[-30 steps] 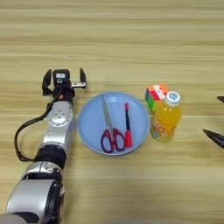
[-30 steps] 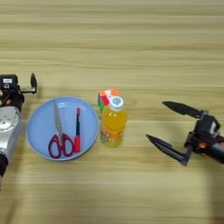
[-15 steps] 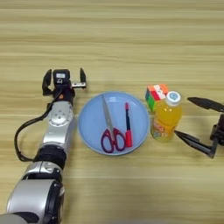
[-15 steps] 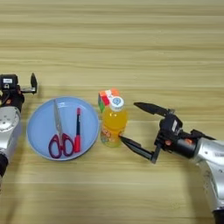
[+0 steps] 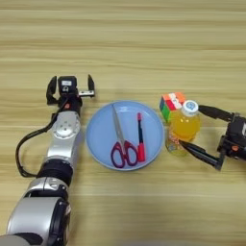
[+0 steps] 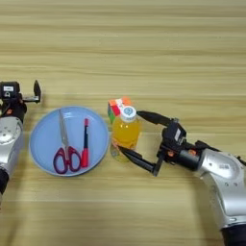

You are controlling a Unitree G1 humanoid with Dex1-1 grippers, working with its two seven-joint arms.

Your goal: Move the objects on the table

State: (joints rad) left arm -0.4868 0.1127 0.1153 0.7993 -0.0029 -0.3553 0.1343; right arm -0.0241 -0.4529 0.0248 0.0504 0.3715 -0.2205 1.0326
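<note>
Centre right of frame: right gripper (image 6: 129,132) spread wide around the orange-drink bottle (image 6: 126,134), one finger lying along the bottle's upper side near the white cap (image 6: 128,113), the other reaching across the front of its body; contact with the bottle cannot be told. Bottle upright on the table (image 6: 144,57), just right of the light-blue plate (image 6: 41,139), with the puzzle cube (image 6: 116,105) touching or nearly touching it behind. Scissors (image 6: 65,148) and red pen (image 6: 85,143) lying side by side inside the plate, toward the lower left of frame. Left gripper (image 5: 70,89) parked at the left edge, above and left of the plate, fingers apart and empty.

Step judged in hand: grasp of the bottle. To be done well: fingers centred on the widest part of the body rather than cap or base, closed squarely from both sides, squeezed gently since thin plastic may yield. Clear of the cube while closing, to avoid nudging it. Lifted straight up before any sideways travel.
</note>
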